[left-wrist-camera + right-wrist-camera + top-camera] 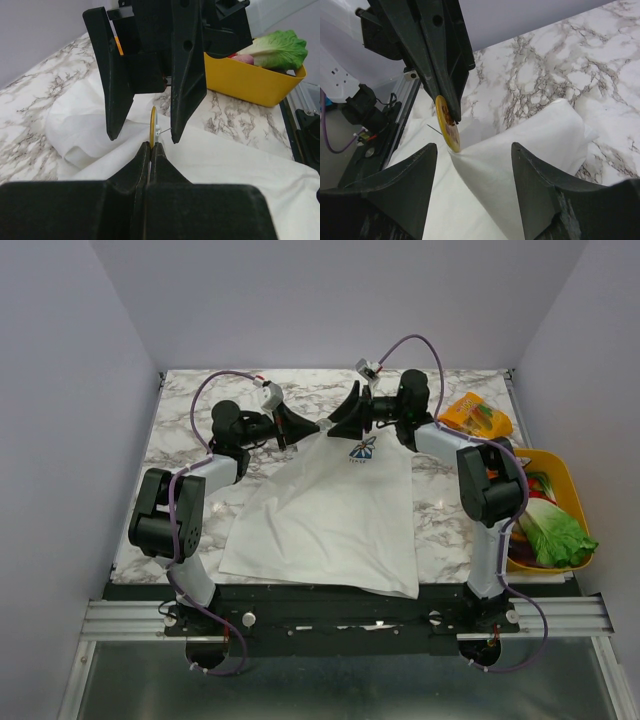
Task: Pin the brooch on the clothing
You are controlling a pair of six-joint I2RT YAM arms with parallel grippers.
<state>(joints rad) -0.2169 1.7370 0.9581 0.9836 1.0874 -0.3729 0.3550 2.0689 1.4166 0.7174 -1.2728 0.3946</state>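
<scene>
A yellow bin (574,490) sits at the right edge of the white, grey-veined marble table (190,410). Inside the bin lies a leafy green lettuce (556,536), with other red and green produce behind it toward the bin's far end. An orange snack packet (477,417) lies on the table just beyond that far end.

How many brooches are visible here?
1. The brooch is pinched in the left hand, at a raised fold of the shirt, between the right hand's open fingers. Another could be hidden under the shirt.
</scene>
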